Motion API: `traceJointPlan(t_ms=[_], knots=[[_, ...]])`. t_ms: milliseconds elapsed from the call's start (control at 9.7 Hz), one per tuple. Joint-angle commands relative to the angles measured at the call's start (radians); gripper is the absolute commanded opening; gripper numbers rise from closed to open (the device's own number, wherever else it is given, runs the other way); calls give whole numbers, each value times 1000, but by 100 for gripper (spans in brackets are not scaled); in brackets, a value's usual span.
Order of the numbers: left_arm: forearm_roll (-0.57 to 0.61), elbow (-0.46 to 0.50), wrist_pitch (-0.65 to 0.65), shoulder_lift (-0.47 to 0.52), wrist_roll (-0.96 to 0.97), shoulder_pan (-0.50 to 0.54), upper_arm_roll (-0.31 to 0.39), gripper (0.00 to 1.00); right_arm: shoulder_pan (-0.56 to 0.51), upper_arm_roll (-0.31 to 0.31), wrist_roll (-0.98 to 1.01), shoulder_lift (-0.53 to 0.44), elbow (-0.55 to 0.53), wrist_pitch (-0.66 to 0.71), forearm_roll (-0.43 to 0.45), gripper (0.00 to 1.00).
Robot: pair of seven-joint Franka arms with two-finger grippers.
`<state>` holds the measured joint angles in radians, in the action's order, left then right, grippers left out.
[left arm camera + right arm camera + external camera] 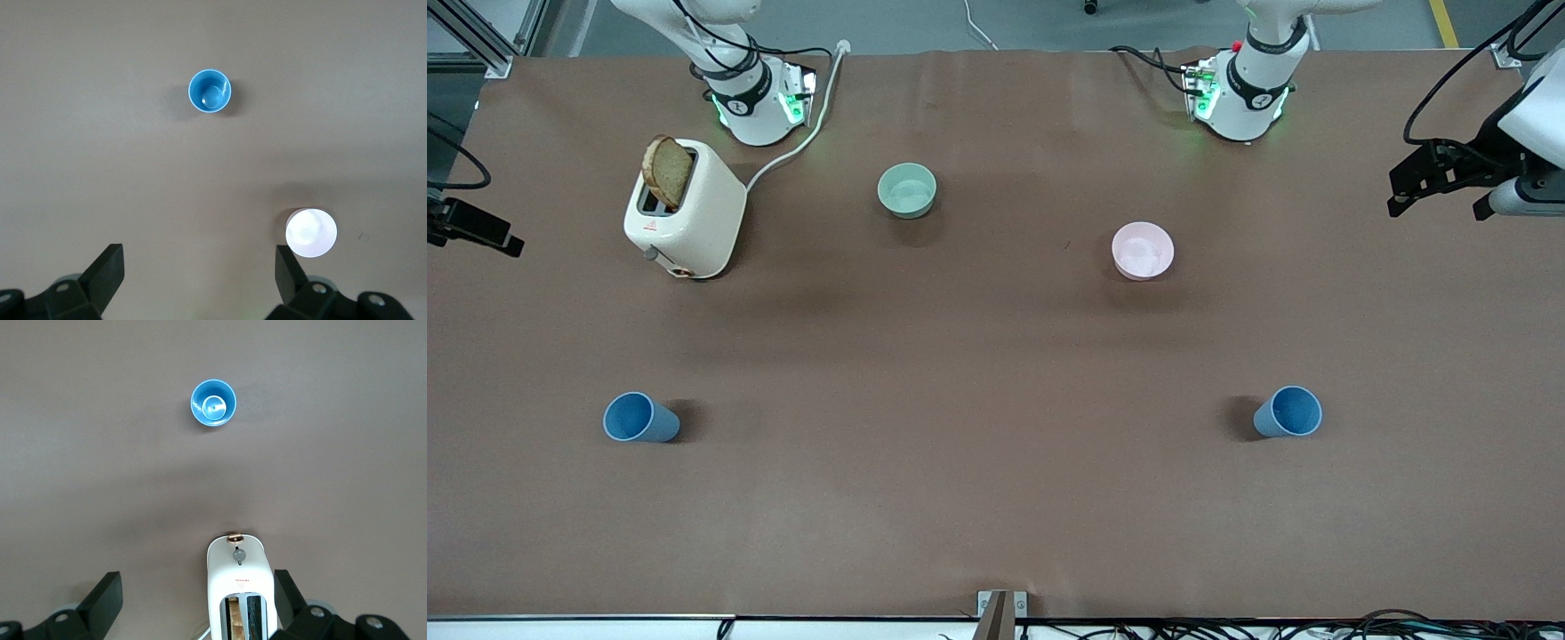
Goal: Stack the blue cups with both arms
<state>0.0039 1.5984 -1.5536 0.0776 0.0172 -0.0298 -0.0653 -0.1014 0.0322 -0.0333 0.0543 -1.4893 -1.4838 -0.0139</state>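
Two blue cups are counted on the brown table [996,498], both upright and well apart. One cup [640,418] stands toward the right arm's end of the table, nearer the front camera than the toaster [685,209]; it is also seen from above in the right wrist view [213,403]. The other cup [1288,412] stands toward the left arm's end, nearer the front camera than the pink bowl [1143,250], and appears in the left wrist view [209,91].

Two bowls are counted: the pink bowl, also seen in the left wrist view [311,232], and a green bowl [907,189] between the toaster and the pink bowl. One toaster is present, with one slice of bread [667,171] standing up out of its slot.

The left gripper [200,277] is held high over the table at the left arm's end, its jaws spread wide and holding nothing. The right gripper [199,600] is held high over the toaster [240,587], its jaws likewise spread wide, with nothing gripped or touched.
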Motion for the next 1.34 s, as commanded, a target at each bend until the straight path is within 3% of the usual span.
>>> traceJointPlan(t_ms=[0, 206, 412, 722, 1237], knots=[[-2, 12, 1, -15, 0, -1, -2, 100, -11, -5, 10, -16, -11, -1, -15, 100], [-2, -21, 1, -18, -6, 7, 5, 100, -11, -5, 10, -16, -11, -1, -15, 100], [5, -51, -14, -97, 3, 4, 7, 100, -12, -5, 18, -14, -5, -9, -3, 100], [59, -40, -184, -278, 13, 7, 7, 100, -34, -3, 18, 48, 6, -77, -14, 100], [62, -21, -505, -557, 13, 59, 7, 100, -50, -5, 67, 309, -6, -367, -17, 100]])
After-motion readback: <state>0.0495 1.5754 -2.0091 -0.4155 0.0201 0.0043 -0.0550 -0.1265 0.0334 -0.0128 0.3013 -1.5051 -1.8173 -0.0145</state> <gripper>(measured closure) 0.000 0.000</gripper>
